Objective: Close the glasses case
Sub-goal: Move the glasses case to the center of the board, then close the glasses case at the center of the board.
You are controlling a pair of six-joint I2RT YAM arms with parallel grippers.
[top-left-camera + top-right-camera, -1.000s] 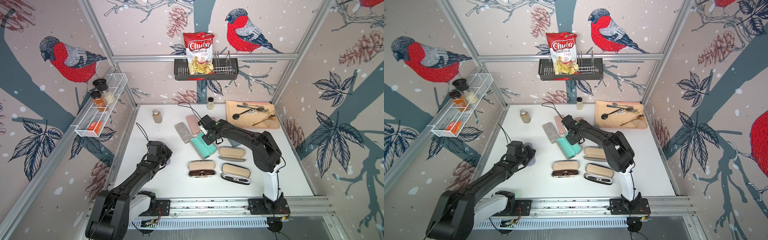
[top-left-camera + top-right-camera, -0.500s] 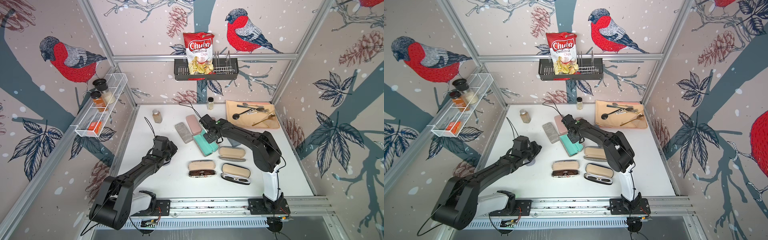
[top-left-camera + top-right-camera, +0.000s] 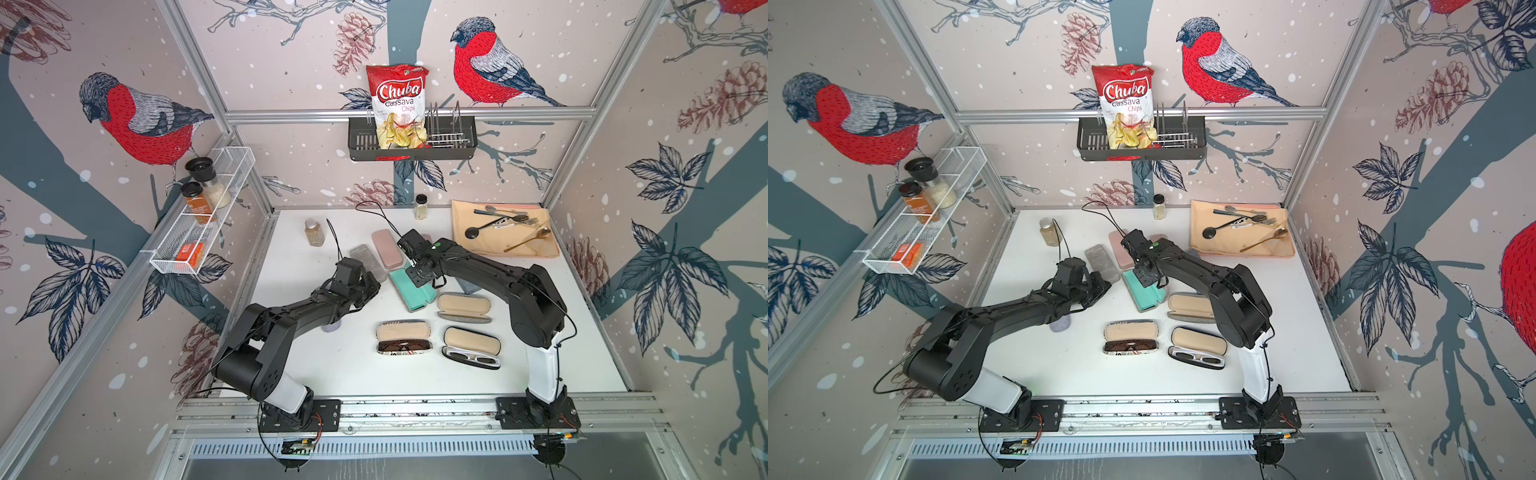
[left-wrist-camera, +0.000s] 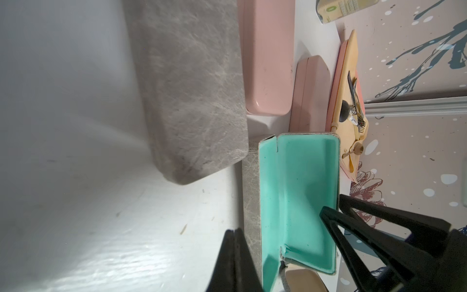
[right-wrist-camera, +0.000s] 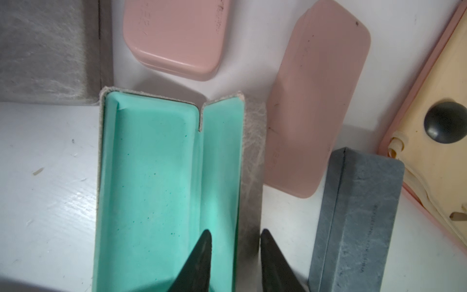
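Glasses case [image 3: 413, 290] with a teal lining lies open on the white table [image 3: 582, 332], near the centre of the frame in both top views, its length running from upper left to lower right. Its wide half lies flat with the lining upward. The narrower half stands raised along the long edge nearest the right arm. The right gripper [image 5: 235, 235] is at one end of that raised half with its jaws apart, one over the teal inside and one over the grey cover outside; whether either touches it I cannot tell. The left gripper [image 4: 233, 242] has its jaws pressed together on nothing, just beside the case's grey outer edge on the left. A grey case [image 3: 368, 262] and a pink case [image 3: 386, 254], both closed, lie just to the upper left. A second pink case [image 5: 318, 101] and a slate case [image 5: 353, 215] lie closed to the right, largely under the right arm. Lower in the frame sit an empty beige-lined case [image 3: 464, 306], a sunglasses case [image 3: 403, 338] and a white-glasses case [image 3: 471, 353], all open.
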